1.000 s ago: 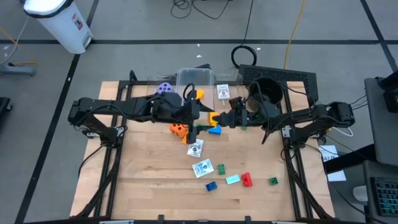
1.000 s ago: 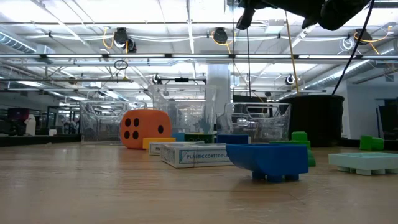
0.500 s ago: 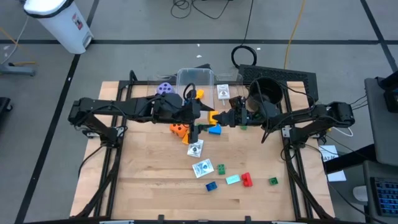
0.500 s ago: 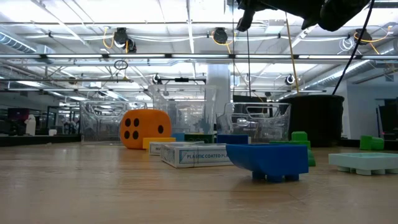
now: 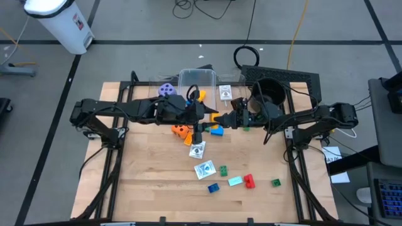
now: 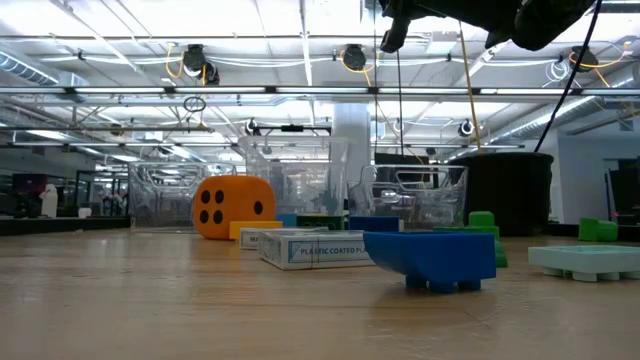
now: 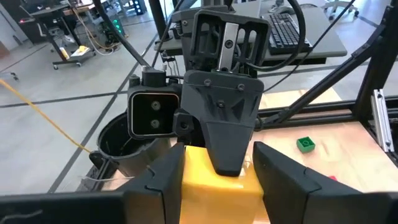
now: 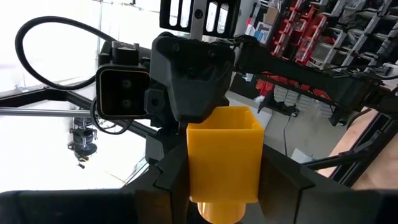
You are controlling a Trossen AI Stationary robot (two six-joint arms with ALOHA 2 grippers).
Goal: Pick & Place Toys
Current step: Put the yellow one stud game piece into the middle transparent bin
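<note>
At mid-bench, the left end effector (image 5: pixel 202 113) is reaching in from the left, its two dark fingers sitting against opposite flanks of the yellow block (image 5: pixel 215 117) and apparently pinching it. The block is hanging in the air above the bench (image 5: pixel 144 188), between the two arms. Its long axis is running front to back, across the line from one end effector to the other. To its right, the right end effector (image 5: pixel 227 119) is facing the left one head-on and clamping the block's other side. Both are equally near, so the coming move is probably turning on which side lets go.

The block is smooth, glossy, square-sided plastic with a rounded stud at one end. Below it, an orange die (image 5: pixel 180 130) with dark dots, a blue block (image 5: pixel 217 130) and two white printed cards (image 5: pixel 197 149) are lying on the pale wood. Small blue, teal, red and green blocks (image 5: pixel 249 181) are sitting nearer the front edge. At the back, the clear tub (image 5: pixel 188 78) is standing left of the black pot (image 5: pixel 270 91).
</note>
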